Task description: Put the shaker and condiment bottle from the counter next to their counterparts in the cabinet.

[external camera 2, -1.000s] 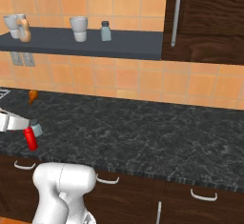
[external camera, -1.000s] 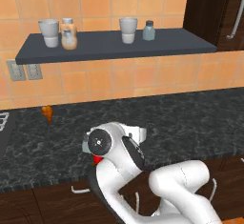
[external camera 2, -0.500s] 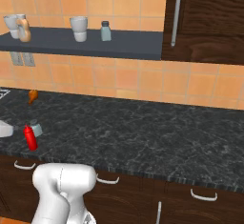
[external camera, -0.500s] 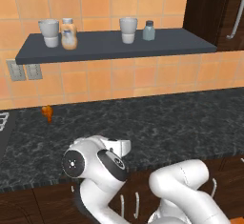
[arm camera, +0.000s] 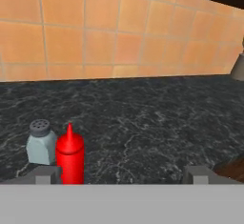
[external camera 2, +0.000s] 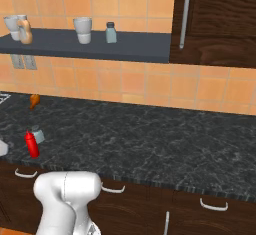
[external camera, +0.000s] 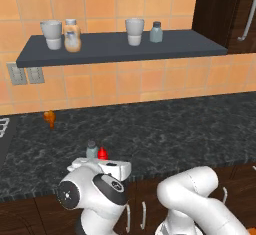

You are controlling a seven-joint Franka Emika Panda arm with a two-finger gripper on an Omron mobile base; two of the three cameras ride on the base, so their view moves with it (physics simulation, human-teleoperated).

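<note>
Now lower, arm swung left | tool [arm camera: 121,174] wide apart, empty | condiment bottle [arm camera: 70,154] touching shaker [arm camera: 41,142]

arm: we see our white arm bent low, elbow at 5 o'clock in the left base view | gripper [arm camera: 121,174]: wide open, holding nothing | fingertips [arm camera: 47,174]: low, at 7 and 5 o'clock in the hand view

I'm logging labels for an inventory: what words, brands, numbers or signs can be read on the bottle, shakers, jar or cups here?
None can be read.
The condiment bottle is plain red.
The shaker shows only cap holes.
The cabinet items carry no legible print at this size.
</note>
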